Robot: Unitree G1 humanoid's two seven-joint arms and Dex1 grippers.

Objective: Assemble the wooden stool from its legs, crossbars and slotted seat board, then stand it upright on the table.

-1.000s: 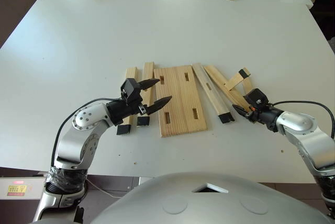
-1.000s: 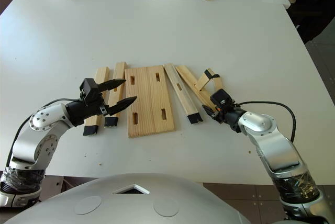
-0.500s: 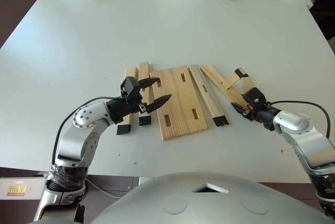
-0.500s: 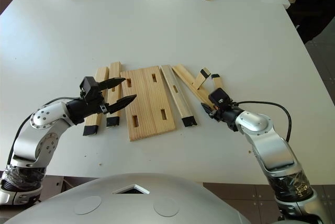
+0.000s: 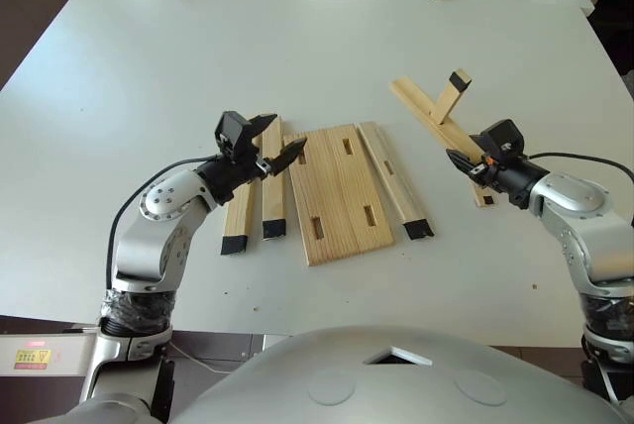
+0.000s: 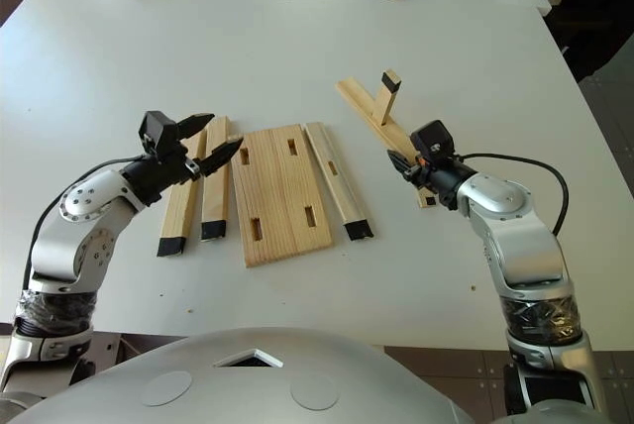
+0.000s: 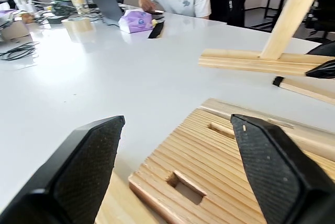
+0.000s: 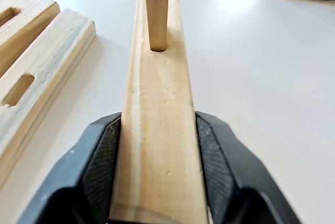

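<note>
Running diagonally from the right end effector (image 5: 459, 159), the leg (image 5: 413, 102) points far-left

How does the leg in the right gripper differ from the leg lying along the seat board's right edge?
The held leg is clamped in the right gripper and angled away from the seat board; the free leg lies ungripped, parallel to it. The held leg has a crossbar standing in its slot; the free leg's slot is empty. Both are pale wooden bars.
</note>
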